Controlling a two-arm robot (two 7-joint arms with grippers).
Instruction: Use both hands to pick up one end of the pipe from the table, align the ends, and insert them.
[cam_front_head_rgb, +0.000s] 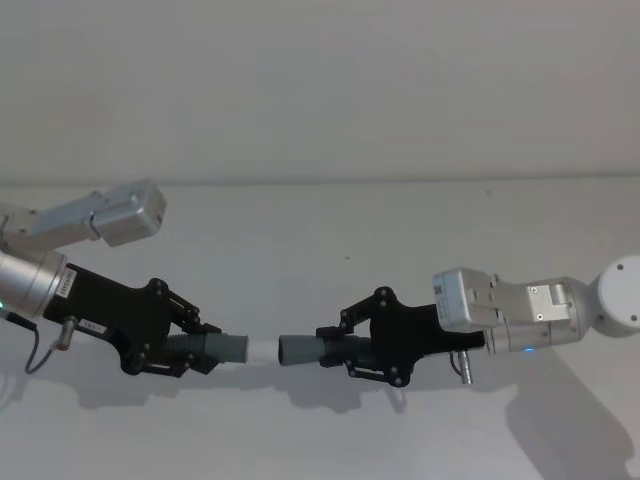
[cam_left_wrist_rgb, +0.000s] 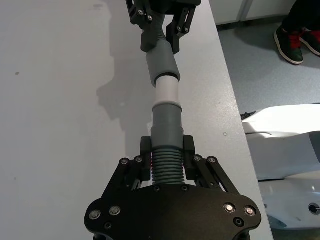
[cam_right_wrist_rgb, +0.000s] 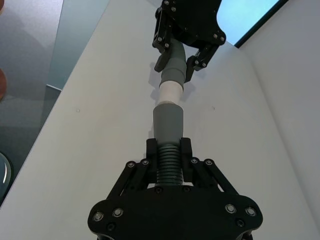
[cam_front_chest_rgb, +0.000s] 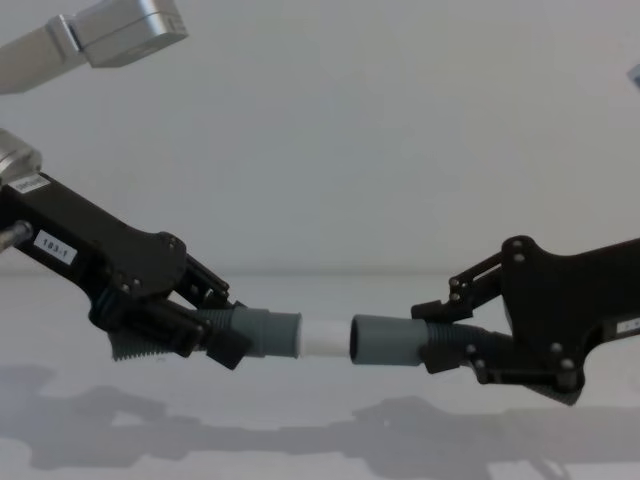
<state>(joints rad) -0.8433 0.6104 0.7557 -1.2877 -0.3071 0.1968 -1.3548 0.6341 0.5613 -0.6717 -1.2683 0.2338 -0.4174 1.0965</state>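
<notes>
From the head view, I see my left gripper (cam_front_head_rgb: 195, 352) clamped on the white-tipped pipe piece (cam_front_head_rgb: 232, 350) and my right gripper (cam_front_head_rgb: 345, 352) clamped on the socket piece (cam_front_head_rgb: 305, 350), both held above the table (cam_front_head_rgb: 320, 250), ends facing. Across the chest view, the white tip (cam_front_chest_rgb: 325, 338) meets the socket cuff (cam_front_chest_rgb: 385, 342); whether it has entered I cannot tell. Both wrist views show fingers (cam_left_wrist_rgb: 146, 150) pinching the ribbed part (cam_right_wrist_rgb: 168, 160), cuffs lined up.
</notes>
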